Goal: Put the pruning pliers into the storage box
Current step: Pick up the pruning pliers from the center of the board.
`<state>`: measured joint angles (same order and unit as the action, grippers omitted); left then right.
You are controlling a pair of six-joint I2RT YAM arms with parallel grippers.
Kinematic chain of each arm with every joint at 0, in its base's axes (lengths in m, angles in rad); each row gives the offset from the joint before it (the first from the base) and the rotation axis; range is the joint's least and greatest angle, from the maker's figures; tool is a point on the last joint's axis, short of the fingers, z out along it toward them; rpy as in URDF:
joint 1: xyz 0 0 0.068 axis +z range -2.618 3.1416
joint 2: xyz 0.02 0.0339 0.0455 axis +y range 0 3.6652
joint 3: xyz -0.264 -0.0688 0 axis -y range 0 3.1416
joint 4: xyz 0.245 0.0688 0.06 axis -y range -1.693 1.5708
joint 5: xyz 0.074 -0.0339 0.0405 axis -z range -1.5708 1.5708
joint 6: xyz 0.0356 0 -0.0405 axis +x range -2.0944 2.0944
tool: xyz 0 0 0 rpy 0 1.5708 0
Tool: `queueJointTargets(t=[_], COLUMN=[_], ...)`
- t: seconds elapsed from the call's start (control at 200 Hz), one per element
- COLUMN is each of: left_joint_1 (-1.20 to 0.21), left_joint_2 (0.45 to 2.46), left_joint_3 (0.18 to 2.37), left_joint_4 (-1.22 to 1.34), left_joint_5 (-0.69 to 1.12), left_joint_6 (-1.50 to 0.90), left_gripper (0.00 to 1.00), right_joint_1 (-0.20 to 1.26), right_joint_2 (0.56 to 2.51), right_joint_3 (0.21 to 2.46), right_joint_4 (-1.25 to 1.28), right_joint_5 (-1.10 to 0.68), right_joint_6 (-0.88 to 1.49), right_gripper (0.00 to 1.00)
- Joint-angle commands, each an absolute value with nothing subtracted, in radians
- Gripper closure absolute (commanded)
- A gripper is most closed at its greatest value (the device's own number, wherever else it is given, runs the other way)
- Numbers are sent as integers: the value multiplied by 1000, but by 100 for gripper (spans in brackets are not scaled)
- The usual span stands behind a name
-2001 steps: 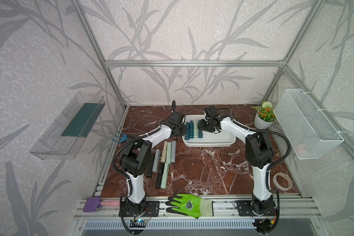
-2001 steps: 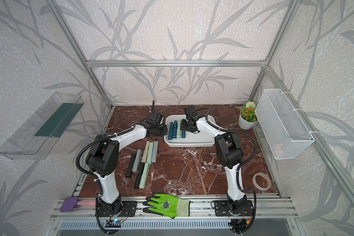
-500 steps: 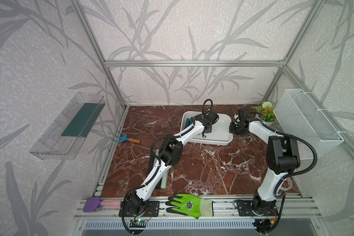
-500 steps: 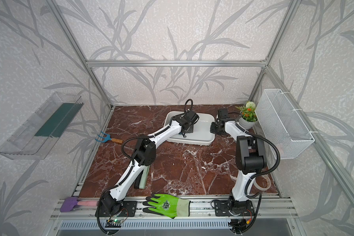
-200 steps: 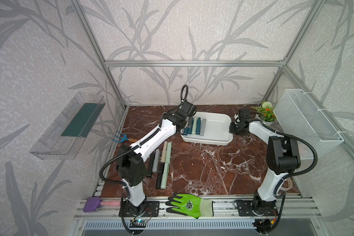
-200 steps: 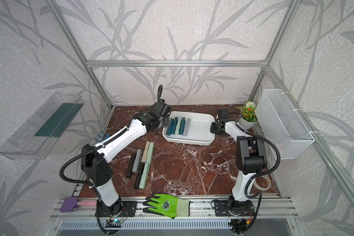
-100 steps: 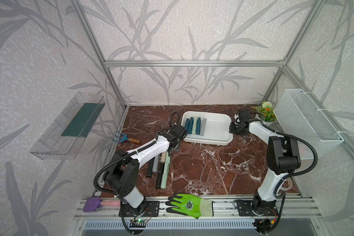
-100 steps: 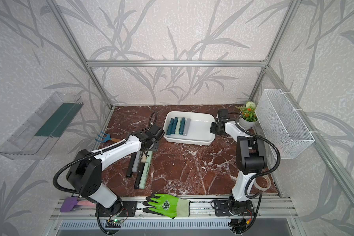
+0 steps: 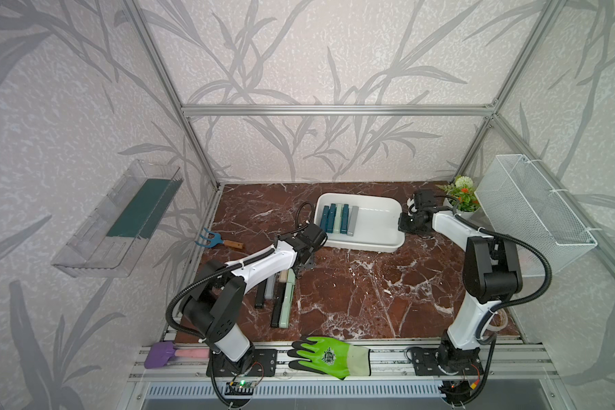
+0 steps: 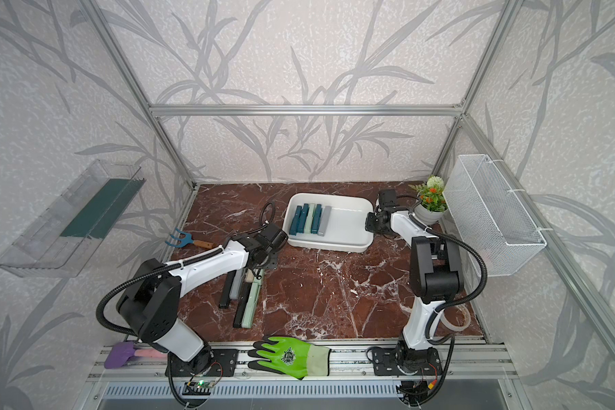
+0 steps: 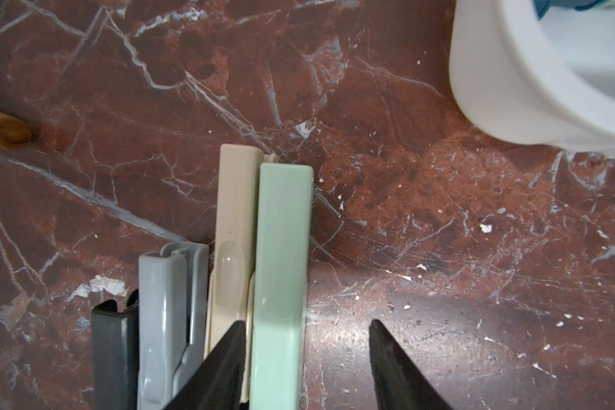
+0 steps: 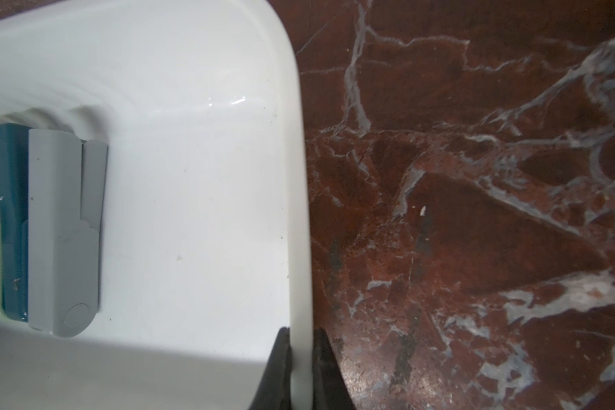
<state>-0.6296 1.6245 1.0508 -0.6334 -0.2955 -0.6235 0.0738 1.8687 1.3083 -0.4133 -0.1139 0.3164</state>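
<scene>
Left jaws, back from the storage box (image 9: 377, 222), now gape half-open astride the pale green pliers (image 11: 279, 284) on the worktop (image 9: 370, 291). Right jaws stay clamped on the box's right rim, five pliers (image 9: 338, 218) inside.

Bare marble floor (image 9: 370, 294) is wide open mid-frame, the white box (image 9: 361, 245) free in its right half, though the right gripper (image 12: 301, 332) pinches its right-hand rim and the left arm (image 9: 260, 264) lies across the pliers (image 9: 285, 305) lower left.
</scene>
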Motion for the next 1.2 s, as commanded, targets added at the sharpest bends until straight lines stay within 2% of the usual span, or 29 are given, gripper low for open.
queueJointTargets(t=[0.0, 0.99, 1.195], left_joint_1=[-641, -640, -637], left_joint_2=[1630, 1679, 1719], left_joint_3=[1020, 936, 956], left_joint_4=[-623, -526, -525], left_joint_5=[-299, -280, -308], left_joint_6=[-676, -692, -673], left_gripper=[44, 46, 55], right_joint_1=[69, 67, 68], right_joint_2=[1902, 1884, 1873], right_joint_3=[1313, 1289, 1281], right_joint_4=[-491, -492, -491], right_joint_5=[-95, -101, -95], right_joint_6=[311, 323, 322], right_gripper=[89, 90, 90])
